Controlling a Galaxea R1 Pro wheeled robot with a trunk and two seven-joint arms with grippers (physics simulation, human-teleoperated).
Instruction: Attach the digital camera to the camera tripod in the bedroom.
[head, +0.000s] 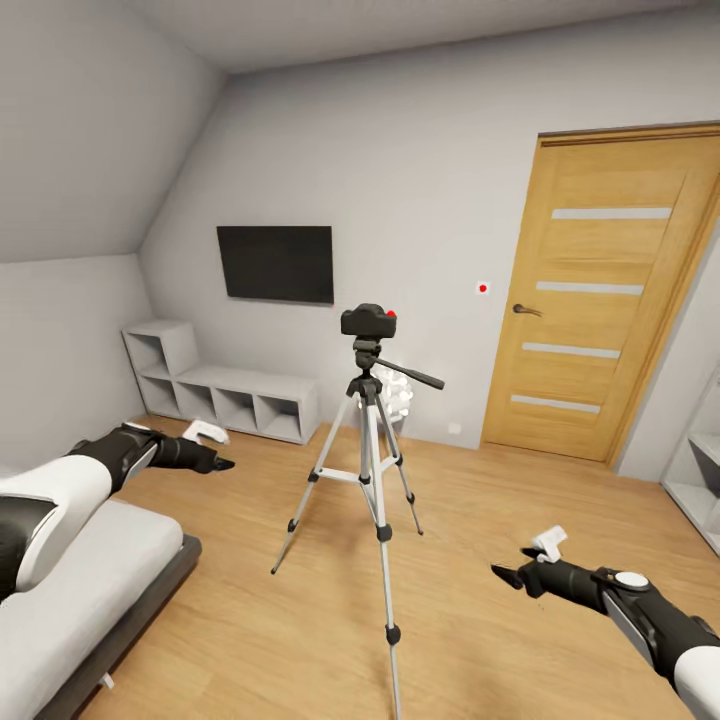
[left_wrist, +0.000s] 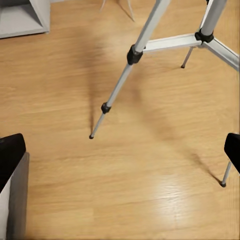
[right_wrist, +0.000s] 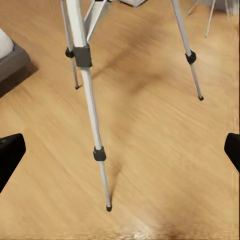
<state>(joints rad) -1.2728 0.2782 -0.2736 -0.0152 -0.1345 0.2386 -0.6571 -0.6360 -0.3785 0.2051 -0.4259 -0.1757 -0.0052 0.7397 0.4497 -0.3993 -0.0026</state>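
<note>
Right gripper (head: 505, 573): low at the near right of the head view, above the wood floor (head: 250, 640); jaws spread wide and holding nothing, their dark tips at the two edges of the right wrist view.
Left gripper (head: 222, 463): out at the left, over the floor just past the bed (head: 90, 600); jaws wide apart and holding nothing, one black fingertip (left_wrist: 10, 150) at each side of the left wrist view.
Bed: grey frame with white mattress, in the near left corner, under the left arm.
Camera tripod (head: 370, 470): stood upright on the floor between the two grippers, its three silver-white legs splayed and one leg reaching toward the viewer; black pan handle pointing right.
Digital camera (head: 368, 320): sat on top of the tripod's black head, level, its red button on the upper right.
Shelf unit (head: 215, 390): low grey cubbies against the far wall, behind and left of the tripod.
TV (head: 276, 263): black, mounted on the far wall above the shelf unit.
Door (head: 600, 290): oak, closed, in the far wall to the right.
</note>
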